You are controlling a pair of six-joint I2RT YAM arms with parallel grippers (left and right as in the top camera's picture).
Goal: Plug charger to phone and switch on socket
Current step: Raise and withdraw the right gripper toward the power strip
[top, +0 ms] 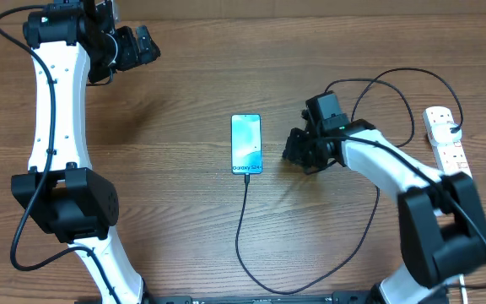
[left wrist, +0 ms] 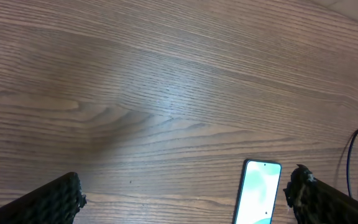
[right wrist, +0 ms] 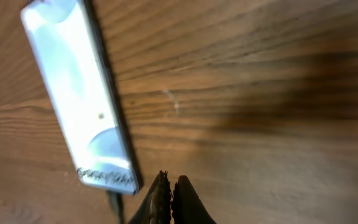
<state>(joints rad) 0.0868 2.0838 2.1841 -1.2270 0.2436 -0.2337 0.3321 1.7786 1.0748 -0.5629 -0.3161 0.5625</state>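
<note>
Phone: the phone (top: 245, 144) lies flat near the middle of the table (top: 184, 211), its long axis running from the far edge toward the near edge.
Charger: the charger (top: 241, 228) meets the phone's near end and loops off toward the near edge; it looks plugged in, though I cannot tell if the tip is fully seated.
Right gripper: the right gripper (right wrist: 171, 190) sits low, just beside the phone's right side, fingers pressed together with nothing between them.
Left gripper: the left gripper (top: 148, 46) hangs wide open and empty near the far left corner.
Socket: the socket (top: 447, 139) lies along the right edge, its length following that edge.
Bearing for the next move: the socket is well off to the right of the right gripper, away from the phone.
Nearer arm: the right, by a long way.
</note>
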